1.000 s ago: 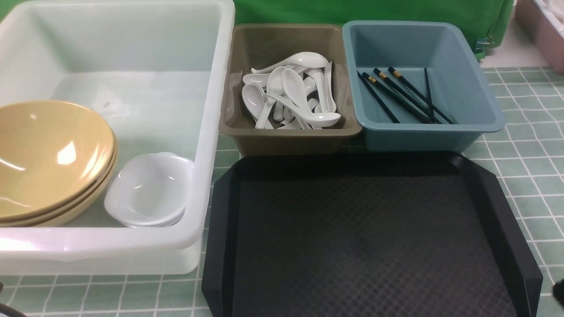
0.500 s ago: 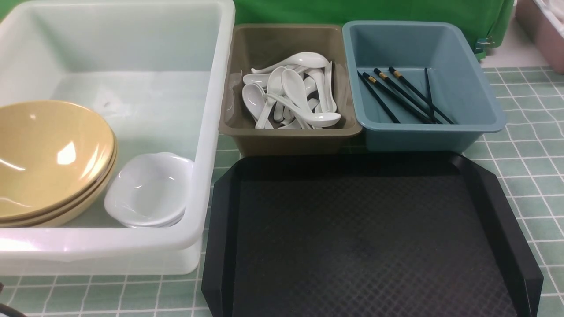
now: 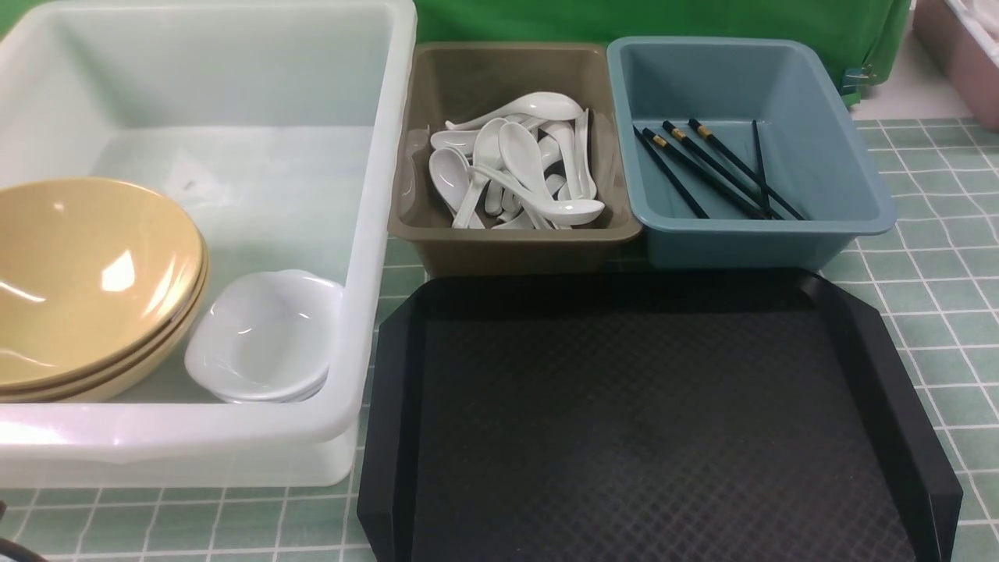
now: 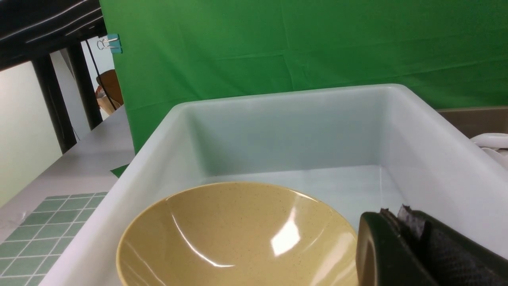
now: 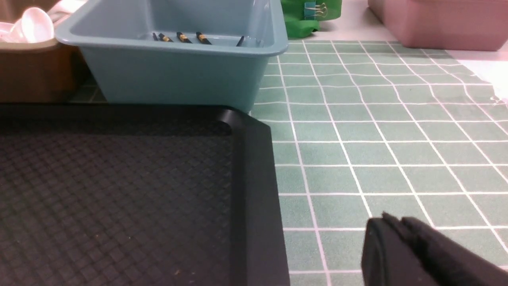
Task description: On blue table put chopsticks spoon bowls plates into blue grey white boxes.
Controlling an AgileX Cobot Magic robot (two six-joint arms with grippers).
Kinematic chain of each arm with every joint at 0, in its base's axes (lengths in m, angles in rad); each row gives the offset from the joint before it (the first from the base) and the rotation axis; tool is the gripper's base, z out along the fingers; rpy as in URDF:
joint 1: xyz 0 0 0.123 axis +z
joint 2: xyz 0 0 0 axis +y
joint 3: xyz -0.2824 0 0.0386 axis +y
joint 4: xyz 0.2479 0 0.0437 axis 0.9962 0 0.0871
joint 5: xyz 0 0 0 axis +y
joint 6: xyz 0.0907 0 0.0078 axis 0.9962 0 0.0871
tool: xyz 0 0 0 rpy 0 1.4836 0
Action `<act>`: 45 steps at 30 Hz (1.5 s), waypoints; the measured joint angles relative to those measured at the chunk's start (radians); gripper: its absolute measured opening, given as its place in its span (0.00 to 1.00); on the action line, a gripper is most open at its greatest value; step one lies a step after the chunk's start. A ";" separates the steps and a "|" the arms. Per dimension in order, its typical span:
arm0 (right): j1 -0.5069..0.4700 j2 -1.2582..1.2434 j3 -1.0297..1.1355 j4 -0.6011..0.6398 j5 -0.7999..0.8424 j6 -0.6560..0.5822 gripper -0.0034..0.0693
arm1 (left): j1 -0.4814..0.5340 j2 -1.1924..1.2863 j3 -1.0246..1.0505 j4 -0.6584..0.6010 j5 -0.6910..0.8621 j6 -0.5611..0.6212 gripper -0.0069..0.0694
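Note:
Stacked tan bowls (image 3: 86, 273) and stacked white plates (image 3: 265, 336) sit in the white tub (image 3: 375, 234). Several white spoons (image 3: 515, 172) fill the grey bin (image 3: 507, 250). Black chopsticks (image 3: 714, 168) lie in the blue bin (image 3: 734, 246). Neither gripper shows in the front view. In the left wrist view my left gripper (image 4: 393, 214) hangs shut and empty over the tub (image 4: 278, 95), beside the top bowl (image 4: 238, 234). In the right wrist view my right gripper (image 5: 393, 220) is shut and empty above the blue table (image 5: 377, 131), apart from the blue bin (image 5: 170, 75).
A black textured tray (image 3: 640, 421) lies in front of the grey and blue bins with nothing on it. A pink box (image 3: 956, 55) stands at the far right. A green cloth hangs behind the bins.
A dark edge of the right arm at the front view's lower right corner has slipped out of view. Nothing in the bins or tub has moved.

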 joint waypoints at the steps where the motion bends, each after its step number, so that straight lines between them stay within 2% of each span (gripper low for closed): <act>1: 0.000 0.000 0.000 0.000 0.000 0.000 0.16 | 0.000 0.000 0.000 0.000 0.000 0.000 0.10; 14: 0.000 0.000 0.000 0.000 0.000 0.007 0.17 | 0.000 -0.018 0.022 -0.001 -0.008 0.000 0.10; 18: 0.000 0.000 0.000 0.000 0.000 0.007 0.18 | 0.006 -0.076 0.113 -0.110 -0.006 0.011 0.10; 20: 0.000 0.000 0.000 0.000 0.000 0.008 0.18 | 0.019 -0.117 0.156 -0.229 -0.001 0.028 0.10; 21: 0.000 0.000 0.000 0.000 0.000 0.009 0.18 | 0.021 -0.126 0.164 -0.241 -0.001 0.030 0.10; 22: 0.000 0.000 0.000 0.000 0.000 0.010 0.18 | 0.031 -0.150 0.196 -0.340 -0.009 0.053 0.10; 24: 0.000 0.000 0.000 0.000 0.001 0.010 0.19 | 0.045 -0.162 0.249 -0.444 -0.037 0.115 0.10; 26: -0.002 0.000 0.000 0.000 0.001 0.010 0.19 | 0.073 -0.163 0.280 -0.525 -0.053 0.208 0.10; 27: -0.002 0.000 0.000 0.000 0.001 0.010 0.19 | 0.073 -0.163 0.280 -0.532 -0.053 0.217 0.10; 28: -0.002 0.000 0.000 0.000 0.001 0.010 0.19 | 0.094 -0.163 0.283 -0.575 -0.041 0.292 0.10; 31: -0.002 0.000 0.000 0.000 0.001 0.010 0.19 | 0.102 -0.163 0.283 -0.598 0.004 0.379 0.10; 35: -0.002 0.000 0.000 0.000 0.001 0.010 0.19 | 0.102 -0.163 0.283 -0.608 0.076 0.406 0.10; 39: -0.002 0.000 0.000 0.000 0.001 0.010 0.20 | 0.103 -0.163 0.281 -0.629 0.083 0.459 0.10; 45: -0.002 0.000 0.000 0.000 0.001 0.010 0.20 | 0.105 -0.163 0.281 -0.763 0.087 0.604 0.10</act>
